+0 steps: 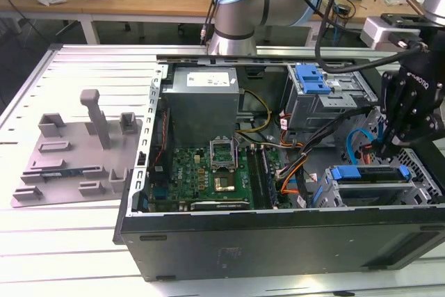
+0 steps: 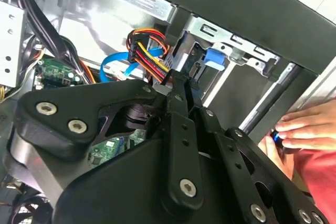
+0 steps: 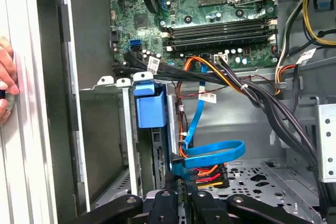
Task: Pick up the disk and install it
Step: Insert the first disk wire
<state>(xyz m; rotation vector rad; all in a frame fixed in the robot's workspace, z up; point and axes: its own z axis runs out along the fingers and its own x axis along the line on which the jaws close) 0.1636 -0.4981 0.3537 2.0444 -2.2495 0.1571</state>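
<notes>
- Where the arm reaches down at the exterior view's right, its gripper (image 1: 381, 149) hangs nose-down inside the open computer case (image 1: 278, 245). It is just above the disk (image 1: 372, 172), which lies blue-railed in the drive cage (image 1: 419, 194). The fingertips are hard to make out against dark cabling.
- In the second wrist view the fingers (image 2: 178, 109) are drawn close together, pinching the power cable (image 2: 148, 44). A person's hand (image 2: 304, 127) is cut off at the frame edge.
- In the first wrist view the disk is mostly hidden, and its blue carrier tab (image 3: 151, 107) shows in the cage. A blue data cable (image 3: 212, 152) loops near the gripper.
</notes>
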